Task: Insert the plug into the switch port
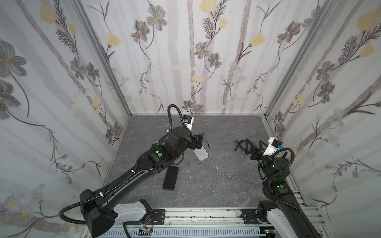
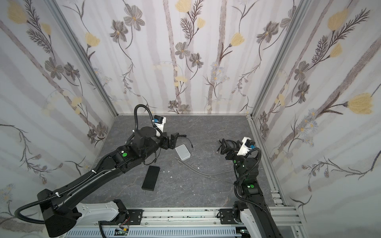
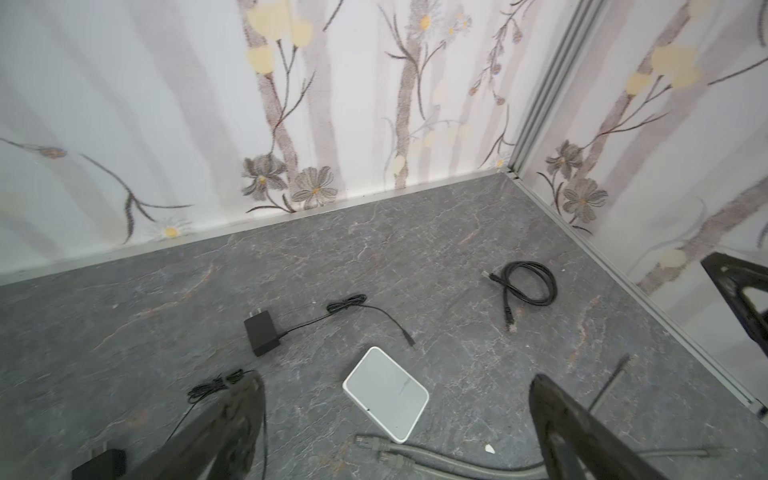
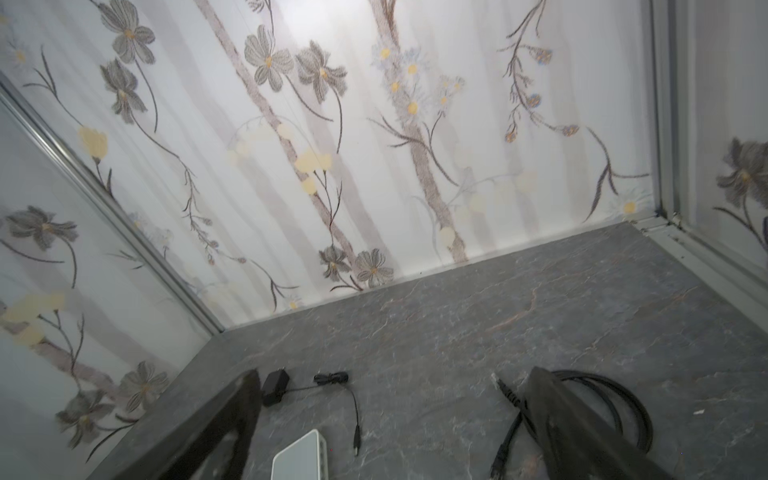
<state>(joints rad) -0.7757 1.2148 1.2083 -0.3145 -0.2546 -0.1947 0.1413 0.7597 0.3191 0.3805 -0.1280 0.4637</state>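
In both top views the left pincer (image 1: 198,141) hangs released close by the white switch (image 1: 201,154), probably poised to steady it. The right pincer (image 1: 254,145), also spread wide and empty, hovers over the coiled black cable (image 1: 240,143). Its plug (image 1: 235,151) lies on the counter (image 1: 216,195), well apart from the switch, so nothing is inserted yet. A black block (image 1: 170,178) lies nearer the robot's base. The left wrist view shows the switch lying flat between the open fingers, two grey cables (image 3: 436,461) just beside it, a power adapter (image 3: 261,333) beyond it, and the adapter's barrel tip (image 3: 410,341) near the switch. The right wrist view puts one finger (image 4: 582,436) across the coil, which suggests the black cable's plug is the next thing to grasp.
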